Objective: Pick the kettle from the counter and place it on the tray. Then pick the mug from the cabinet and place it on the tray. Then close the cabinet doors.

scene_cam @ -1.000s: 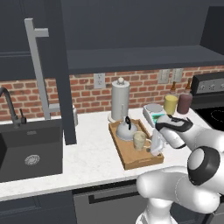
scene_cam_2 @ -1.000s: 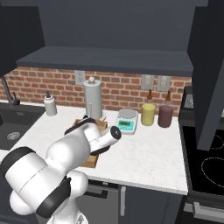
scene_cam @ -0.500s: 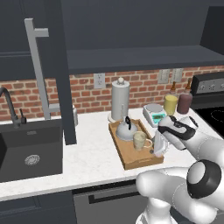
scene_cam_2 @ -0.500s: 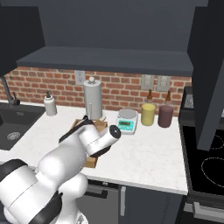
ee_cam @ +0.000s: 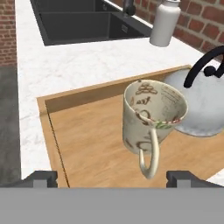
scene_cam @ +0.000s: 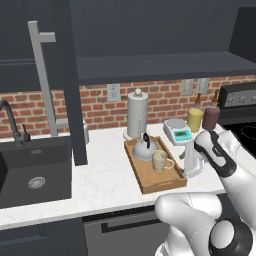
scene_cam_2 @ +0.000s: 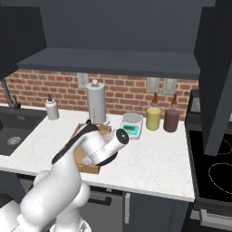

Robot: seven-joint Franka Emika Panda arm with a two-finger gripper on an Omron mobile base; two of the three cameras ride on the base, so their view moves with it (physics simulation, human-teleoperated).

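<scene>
Mug (ee_cam: 151,120) and kettle (ee_cam: 199,103) both stand on the tray (ee_cam: 94,144), the mug upright with its loop handle turned toward our hand camera and the kettle just beside it, on the side nearer the brick wall. In the left base view the tray (scene_cam: 150,175) lies on the white table (scene_cam: 100,175) in front of the paper-towel cylinder (scene_cam: 137,112), with the small scale (scene_cam: 178,131) off to its right.

Our tool (ee_cam: 111,177) sits just off the tray's right side with its two dark tips spread wide, both backed off to the right, clear of the mug's handle; it holds nothing. We judge the two placing steps done, so the step in hand is the release and retreat from the mug.

What remains is closing the cabinet doors. One tall dark door (scene_cam: 70,80) hangs open at the left of the left base view, its silver bar handle (scene_cam: 42,75) facing us. The next move calls for backing the tool farther right, away from the mug's handle so as not to tip it, then swinging high and left to push that door shut.
</scene>
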